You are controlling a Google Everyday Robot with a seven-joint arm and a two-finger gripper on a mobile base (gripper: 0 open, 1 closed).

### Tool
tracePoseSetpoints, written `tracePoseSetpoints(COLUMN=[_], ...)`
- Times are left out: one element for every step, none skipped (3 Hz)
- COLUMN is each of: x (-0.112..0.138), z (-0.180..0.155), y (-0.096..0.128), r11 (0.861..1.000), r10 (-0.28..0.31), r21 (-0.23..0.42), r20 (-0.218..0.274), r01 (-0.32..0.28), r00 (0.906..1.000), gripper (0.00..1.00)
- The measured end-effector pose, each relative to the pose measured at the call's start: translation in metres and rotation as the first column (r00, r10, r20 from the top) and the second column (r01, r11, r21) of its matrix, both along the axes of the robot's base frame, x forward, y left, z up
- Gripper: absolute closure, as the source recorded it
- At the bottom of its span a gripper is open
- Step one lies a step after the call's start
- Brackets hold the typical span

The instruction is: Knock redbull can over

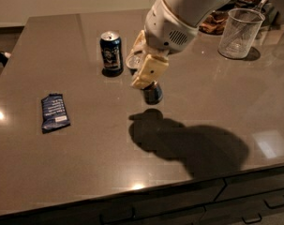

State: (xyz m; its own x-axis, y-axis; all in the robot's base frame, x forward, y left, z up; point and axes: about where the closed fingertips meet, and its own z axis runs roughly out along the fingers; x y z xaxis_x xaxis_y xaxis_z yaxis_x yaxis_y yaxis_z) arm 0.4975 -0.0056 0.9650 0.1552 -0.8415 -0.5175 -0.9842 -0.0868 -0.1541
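Observation:
The redbull can (153,93) is mostly hidden by my gripper (142,62). Only its silver top (132,60) and dark lower end show. It leans, top to the left and bottom to the right, near the middle of the dark table (85,153). My gripper comes down from the upper right on the white arm (188,8), and its beige fingers (150,72) are closed around the can's body. A darker navy can (112,50) with a white graphic stands upright just left of the gripper, apart from it.
A blue snack packet (55,112) lies flat at the left. A clear plastic cup (238,33) stands at the back right, with a bowl of snacks (214,22) behind it. The table's front edge runs above drawers (244,196). The arm's shadow (193,144) falls front right.

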Motion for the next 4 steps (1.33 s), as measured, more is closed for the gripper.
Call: tracePoseSetpoints(x=[0.008,0.017,0.024,0.025], z=[0.002,-0.003,-0.026,-0.044], y=[-0.015,-0.020,-0.023,-0.024], r11=[0.988,0.970,0.929,0.903], r10=[0.050,0.090,0.155,0.188], r21=[-0.148,-0.232,-0.351,-0.406], r20=[0.063,0.086,0.096,0.078], r01=[-0.041,-0.068,-0.112,-0.141], r00=[0.9968,0.9923,0.9833,0.9791], gripper=[1.00,1.00,0.97,0.75])
